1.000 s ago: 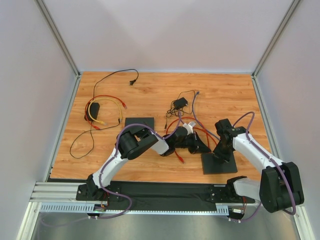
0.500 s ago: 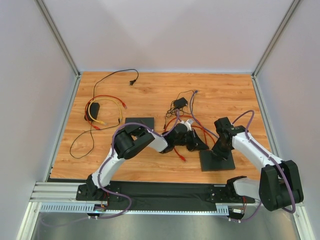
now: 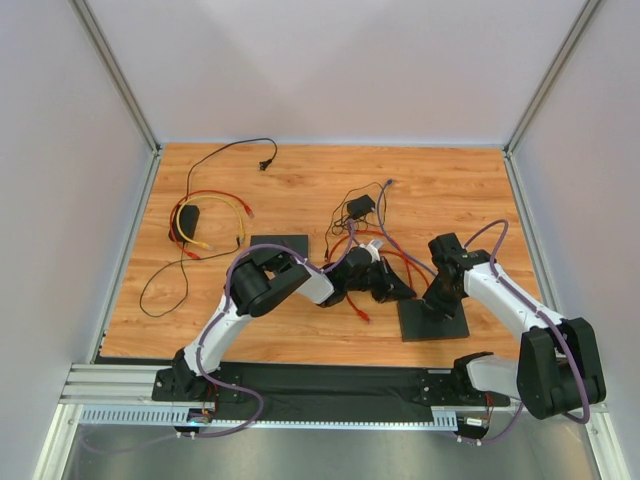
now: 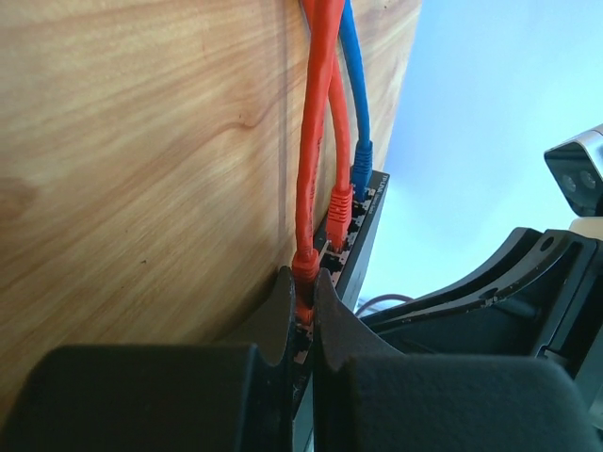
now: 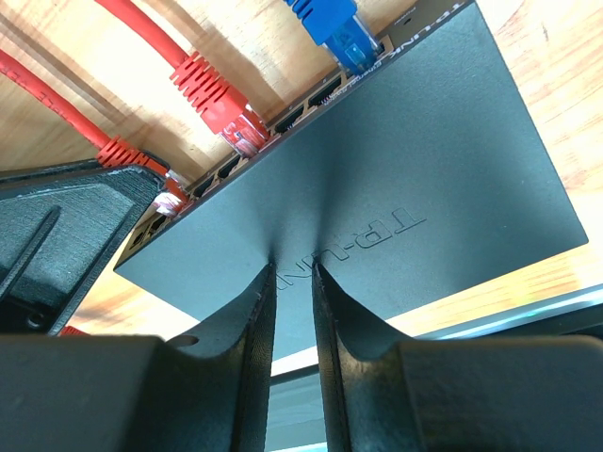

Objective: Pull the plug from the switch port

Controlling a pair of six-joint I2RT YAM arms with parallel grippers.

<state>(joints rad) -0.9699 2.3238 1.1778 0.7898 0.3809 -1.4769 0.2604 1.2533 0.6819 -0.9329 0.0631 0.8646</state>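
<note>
Surface: a wooden table (image 3: pixel 450 200) is enclosed by pale walls, with 2 robot arms mounted at its near edge.
Switch: a black network switch (image 5: pixel 405 160) is seen near the table's front right, between the 2 arms, with its port row turned towards the left arm.
Task's plug: the red plug (image 4: pixel 303 266) is seated in a port at the end of the row nearest the left arm, not yet withdrawn.
Left gripper: the left gripper (image 4: pixel 303 282) is closed narrowly on the red plug, just behind the port. This grip is judged to be set for a straight pull away from the switch.
Right gripper: the right gripper (image 5: pixel 293 273) is slightly open, pointing down onto the middle of the switch casing's top face. The switch is probably being braced so it is not dragged along.
Neighbouring plugs: a second red plug (image 4: pixel 339 205) and a blue plug (image 4: pixel 361 169) are seated further along the row, clear of both grippers.
Risk: if the latch is not pressed, the pull may be resisted.
Elsewhere: spare cables (image 3: pixel 205 215) are coiled at the far left, well apart.
</note>
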